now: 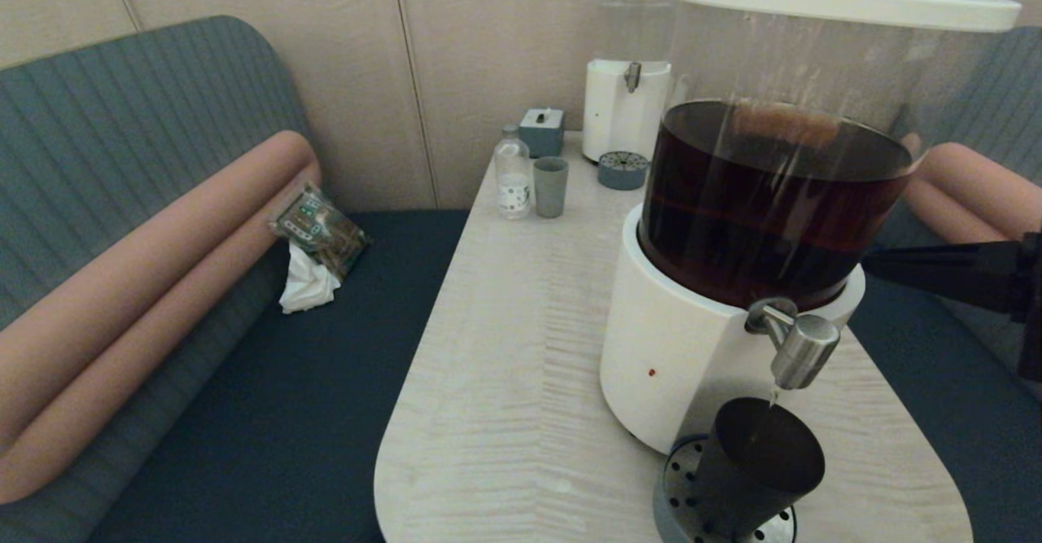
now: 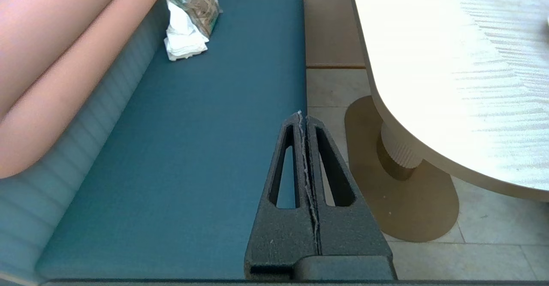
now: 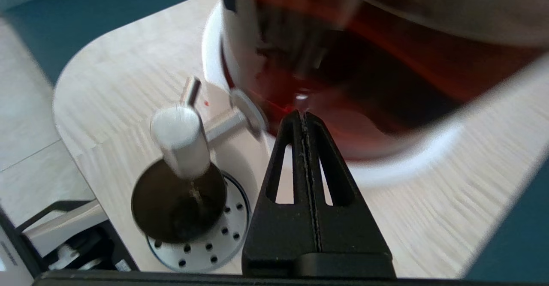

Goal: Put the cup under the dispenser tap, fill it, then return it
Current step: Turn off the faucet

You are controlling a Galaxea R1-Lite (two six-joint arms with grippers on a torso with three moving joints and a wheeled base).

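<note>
The dark brown-black cup (image 1: 757, 466) stands on the perforated drip tray (image 1: 682, 478), directly under the steel dispenser tap (image 1: 802, 348) of the big dispenser (image 1: 676, 348) holding dark brown liquid. A thin thread of liquid runs from the tap into the cup. My right gripper (image 1: 869, 264) is shut and holds nothing; it hovers at the dispenser's right side, level with the tank's lower rim, above and to the right of the tap. The right wrist view shows the cup (image 3: 178, 202), the tap (image 3: 182, 142) and the shut gripper (image 3: 302, 115). My left gripper (image 2: 302, 115) is shut and parked over the bench seat edge.
At the table's far end stand a smaller clear-liquid dispenser (image 1: 627, 103), a pale grey-green tumbler (image 1: 550, 186), a small bottle (image 1: 513, 172) and a grey box (image 1: 542, 130). A tissue pack (image 1: 317, 229) lies on the left bench. The rounded table edge (image 1: 391, 453) is near.
</note>
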